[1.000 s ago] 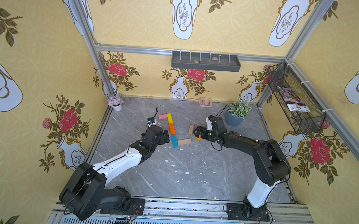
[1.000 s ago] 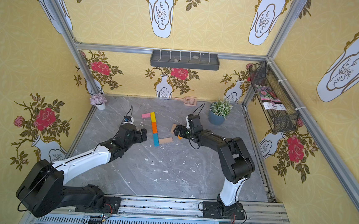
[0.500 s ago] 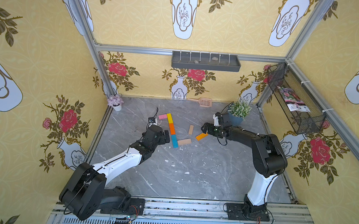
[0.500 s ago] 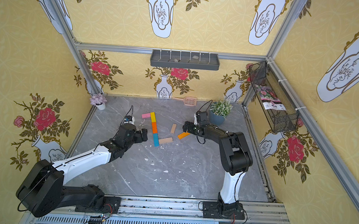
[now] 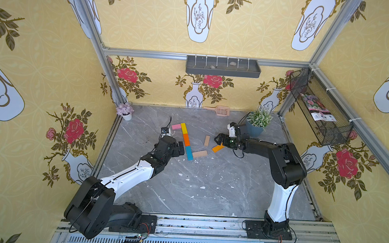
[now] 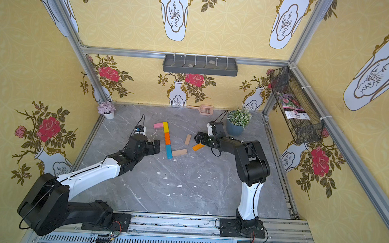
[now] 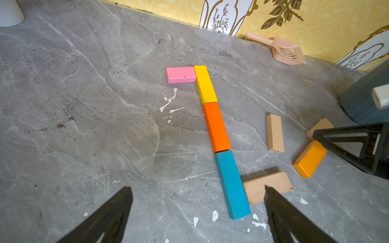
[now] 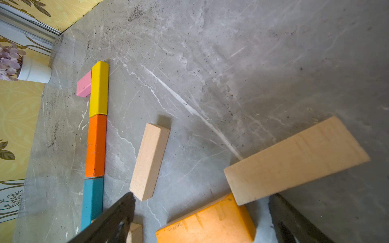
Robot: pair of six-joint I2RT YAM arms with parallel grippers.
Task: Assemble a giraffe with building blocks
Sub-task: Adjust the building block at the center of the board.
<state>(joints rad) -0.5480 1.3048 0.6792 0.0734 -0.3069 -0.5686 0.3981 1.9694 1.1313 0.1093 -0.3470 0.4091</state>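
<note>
Right arm, change: a second ago the right claw [image 5: 218, 140] covered the loose bars. It has since drawn back toward the plant pot, and hangs just above them with its jaws wide and empty.
Left arm, change: none. The left claw [image 7: 197, 189] stays wide and empty, raised beside the neck.
Meaning for the task: probably a re-aim rather than a placement, since nothing has joined the figure.
Giraffe [image 6: 166, 137]: it lies flat on the grey marbled table [image 5: 207, 186]. The pink wooden bar [image 7: 181, 74] is the head. The yellow wooden bar [image 7: 205, 84], orange wooden bar [image 7: 216, 127] and blue wooden bar [image 7: 231, 183] run end to end as the neck. One tan wooden bar [image 7: 271, 183] butts the blue one's side as the start of the back.
Uncovered bars: the second orange bar [image 7: 309, 160] lies askew under the right claw. A propped tan bar [image 8: 294, 160] rests across its end. A lone tan bar [image 7: 274, 133] lies between them and the neck.
Left to place: the rest of the back and two legs.
Black wire basket [image 5: 329, 126]: it hangs on the side wall and holds a flower-printed packet [image 5: 318, 109].
Grey divided wall tray [image 5: 222, 71]: two pebbles [image 5: 232, 63] sit in separate compartments.
Blue-grey pot [image 5: 253, 131]: it holds a green plant [image 5: 259, 118].
Small white pot [image 5: 127, 116]: it holds lilac flowers [image 5: 124, 109].
Peach slotted scoop [image 5: 222, 110]: it lies by the back wall with nothing visible in it.
</note>
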